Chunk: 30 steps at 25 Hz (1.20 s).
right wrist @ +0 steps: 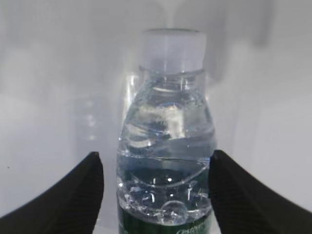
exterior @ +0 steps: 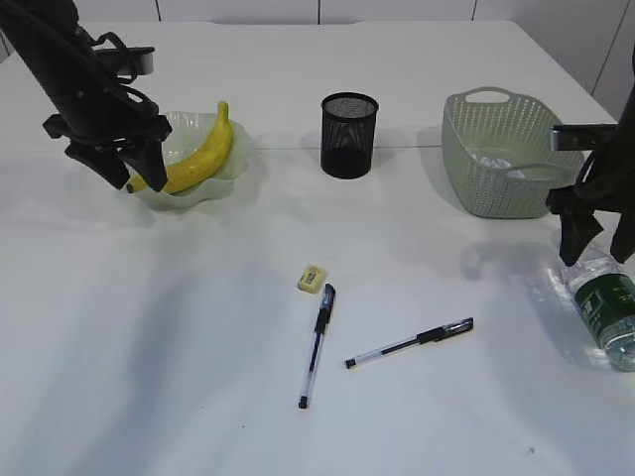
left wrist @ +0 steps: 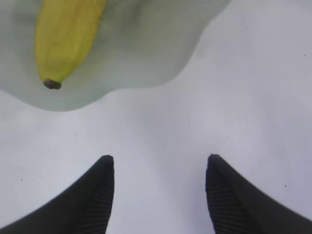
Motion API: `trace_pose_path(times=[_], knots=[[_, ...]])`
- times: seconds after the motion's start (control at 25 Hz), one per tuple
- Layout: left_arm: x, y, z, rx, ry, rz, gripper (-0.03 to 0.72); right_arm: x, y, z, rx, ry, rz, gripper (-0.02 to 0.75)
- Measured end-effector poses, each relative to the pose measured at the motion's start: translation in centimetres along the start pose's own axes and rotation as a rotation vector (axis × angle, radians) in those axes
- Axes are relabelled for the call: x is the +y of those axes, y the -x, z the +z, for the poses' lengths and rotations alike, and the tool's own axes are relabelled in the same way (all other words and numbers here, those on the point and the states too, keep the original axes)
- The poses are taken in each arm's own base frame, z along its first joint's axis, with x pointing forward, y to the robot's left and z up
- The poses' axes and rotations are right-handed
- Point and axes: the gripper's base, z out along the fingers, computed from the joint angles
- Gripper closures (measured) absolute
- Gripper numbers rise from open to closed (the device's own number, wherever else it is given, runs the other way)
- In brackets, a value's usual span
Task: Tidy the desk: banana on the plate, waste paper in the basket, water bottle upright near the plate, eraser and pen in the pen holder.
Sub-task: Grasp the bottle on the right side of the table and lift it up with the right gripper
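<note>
The banana (exterior: pixel 203 151) (left wrist: pixel 66 36) lies in the pale green plate (exterior: pixel 238 159) (left wrist: pixel 146 44) at the back left. My left gripper (exterior: pixel 129 171) (left wrist: pixel 160 158) hangs open over bare desk (exterior: pixel 149 347) just in front of the plate, holding nothing. The water bottle (exterior: pixel 607 307) (right wrist: pixel 165 126) lies on its side at the right edge. My right gripper (exterior: pixel 595 233) (right wrist: pixel 155 156) is open and straddles its shoulder, with a gap at the left finger. The eraser (exterior: pixel 312 278) and two pens (exterior: pixel 317 342) (exterior: pixel 409 343) lie mid-desk. White waste paper (exterior: pixel 491 159) shows inside the basket (exterior: pixel 496 188). The pen holder (exterior: pixel 349 134) stands upright.
The pen holder stands between the plate and the basket along the back. The bottle lies close to the desk's right edge. The left arm leans over the plate's left side.
</note>
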Motion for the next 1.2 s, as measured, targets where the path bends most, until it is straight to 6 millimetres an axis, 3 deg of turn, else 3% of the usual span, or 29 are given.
trace_pose_path(times=[0.52, 1.2], knots=[[0.0, 0.0, 0.0, 0.006, -0.003, 0.000, 0.268, -0.3, 0.1, 1.2, 0.032, -0.017, -0.019, 0.241], [0.0, 0.1, 0.0, -0.011, 0.000, 0.000, 0.268, -0.3, 0.2, 1.2, 0.032, -0.017, -0.034, 0.241]])
